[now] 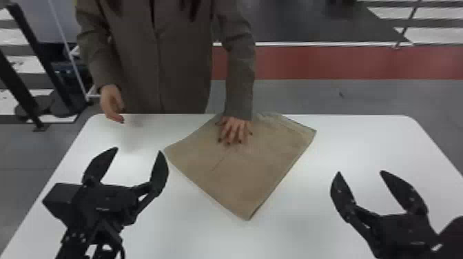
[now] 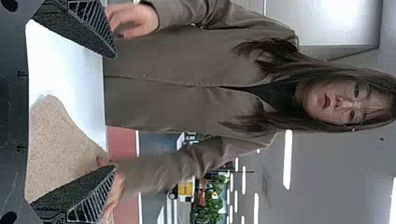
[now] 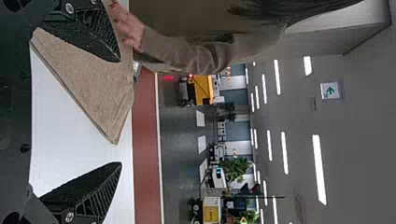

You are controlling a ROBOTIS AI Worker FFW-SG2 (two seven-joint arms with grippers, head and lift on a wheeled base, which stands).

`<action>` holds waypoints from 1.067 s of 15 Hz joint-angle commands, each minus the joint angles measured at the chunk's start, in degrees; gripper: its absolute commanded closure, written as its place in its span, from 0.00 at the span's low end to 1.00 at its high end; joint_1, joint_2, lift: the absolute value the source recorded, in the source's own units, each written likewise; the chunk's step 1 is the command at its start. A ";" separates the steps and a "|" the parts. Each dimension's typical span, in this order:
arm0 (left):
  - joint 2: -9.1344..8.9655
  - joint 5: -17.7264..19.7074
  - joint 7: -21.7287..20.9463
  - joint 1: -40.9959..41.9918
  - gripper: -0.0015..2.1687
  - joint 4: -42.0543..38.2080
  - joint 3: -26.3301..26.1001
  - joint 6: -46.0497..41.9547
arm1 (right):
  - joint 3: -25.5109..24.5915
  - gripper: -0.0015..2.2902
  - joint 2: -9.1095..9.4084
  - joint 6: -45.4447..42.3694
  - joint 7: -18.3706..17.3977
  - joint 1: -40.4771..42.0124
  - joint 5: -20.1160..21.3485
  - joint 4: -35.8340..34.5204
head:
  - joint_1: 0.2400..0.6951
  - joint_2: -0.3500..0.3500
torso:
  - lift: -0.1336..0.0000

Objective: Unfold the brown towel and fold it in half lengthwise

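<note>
White table [image 1: 365,141]: far edge at 12 o'clock, reached by brown towel [image 1: 241,182], laid diamond-wise, near corner at 6; head view gives this outline, right wrist view the layered side edge. Left gripper [image 1: 139,149], fingers spread, at towel's 9 o'clock, near that corner. Right gripper [image 1: 361,172], also spread, at 3, tabletop between. Person's hand [image 1: 235,130] on towel toward 12; other hand [image 1: 112,103] at 10, by table edge

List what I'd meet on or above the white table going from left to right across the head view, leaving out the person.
Open left gripper → brown towel → open right gripper.
</note>
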 commanded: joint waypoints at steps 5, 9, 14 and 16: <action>0.12 0.09 0.18 -0.06 0.01 -0.10 0.02 0.00 | -0.12 0.04 0.31 0.13 -0.69 0.01 -0.02 -0.05 | 1.00 0.51 | 0.19; 0.20 0.09 0.35 0.11 0.01 -0.10 0.28 0.00 | -0.65 0.04 0.31 0.13 -0.86 0.10 -0.11 -0.05 | 1.00 0.51 | 0.19; 0.20 0.09 0.35 0.29 0.01 -0.19 0.37 -0.18 | -1.09 0.04 0.31 -0.04 -0.86 0.27 -0.37 -0.05 | 1.00 0.50 | 0.19; 0.20 0.09 0.35 0.29 0.01 -0.19 0.37 -0.18 | -1.17 0.04 0.31 -0.04 -0.86 0.36 -0.37 -0.05 | 1.00 0.50 | 0.19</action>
